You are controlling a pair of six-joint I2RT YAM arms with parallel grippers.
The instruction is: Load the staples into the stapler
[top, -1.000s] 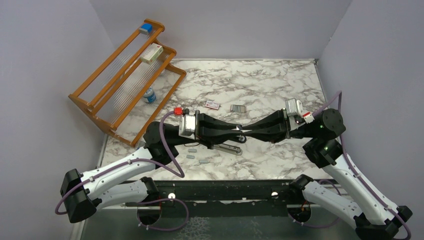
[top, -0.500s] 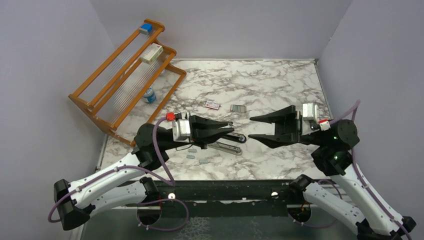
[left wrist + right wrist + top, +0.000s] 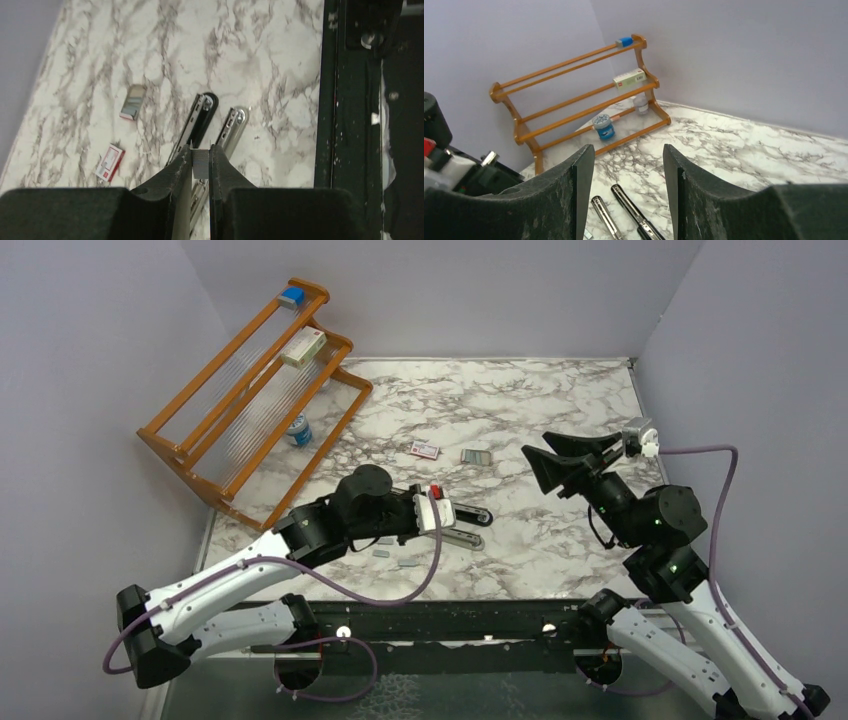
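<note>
Marble-patterned white table top [image 3: 560, 540] carries a slim black desk stapler [image 3: 198, 121], which lies opened with its shiny silver inner rail [image 3: 233, 124] just beside the black body. The left gripper [image 3: 200, 149] hangs directly over the stapler, fingers clamped on a short silver-grey metal strip of staples [image 3: 200, 165]. The right gripper [image 3: 537, 468] stands raised to the right of the stapler and well apart from it, jaws spread with nothing between them. Bare marble lies right of the stapler, and the dark front table edge [image 3: 327, 100] runs along its near side. Beyond the stapler lie a small red-and-white packet [image 3: 424, 449] and a grey tray [image 3: 476, 456]. One second earlier both grippers' tips met above the stapler; since then the right has opened and drawn back, while the left has turned at the wrist
</note>
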